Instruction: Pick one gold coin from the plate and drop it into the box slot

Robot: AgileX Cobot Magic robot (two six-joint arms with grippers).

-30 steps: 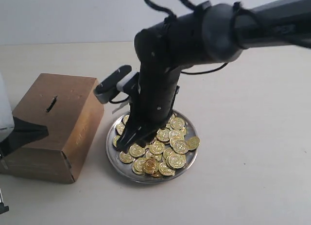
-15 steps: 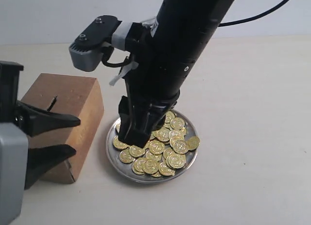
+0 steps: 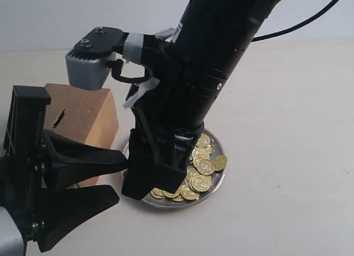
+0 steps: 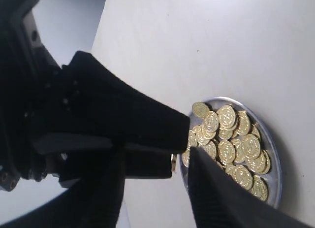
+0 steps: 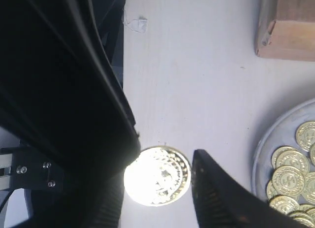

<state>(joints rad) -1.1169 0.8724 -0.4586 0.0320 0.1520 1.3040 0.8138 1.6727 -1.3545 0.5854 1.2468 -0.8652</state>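
Gold coin (image 5: 157, 178) clamped in right gripper (image 5: 160, 163), embossing too blown out to read; left gripper (image 3: 119, 177) part open lower left, by the box (image 3: 83, 115).

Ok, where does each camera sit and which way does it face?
Exterior: off the arms, looking down on box, plate, left arm, right arm.
Left wrist: on the left arm, facing the plate past its open jaws.
Right wrist: on the right arm, facing the table past jaws gripping a gold coin.
Shared: all three show the plate.
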